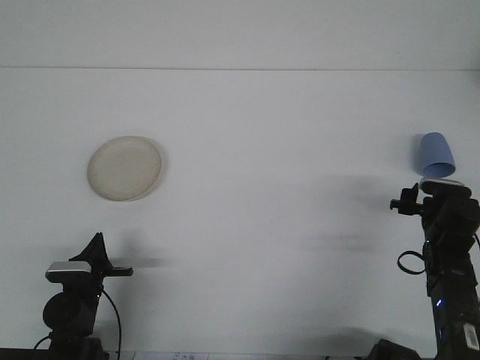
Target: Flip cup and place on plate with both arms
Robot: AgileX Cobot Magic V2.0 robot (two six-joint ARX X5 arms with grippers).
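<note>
A blue cup [436, 152] sits at the far right of the white table, its narrow end farther from me and its wide end nearer. My right gripper [440, 182] is raised just in front of the cup, and the wrist hides the cup's lower edge. I cannot see whether it touches the cup. A cream plate [124, 168] lies flat on the left side of the table. My left gripper [97, 241] rests low at the front left, shut and holding nothing, well short of the plate.
The table's far edge meets a pale wall [240, 34] at the back. The right arm's black links and cable [450, 277] rise along the right border. Bare white tabletop [285, 187] spans the space between plate and cup.
</note>
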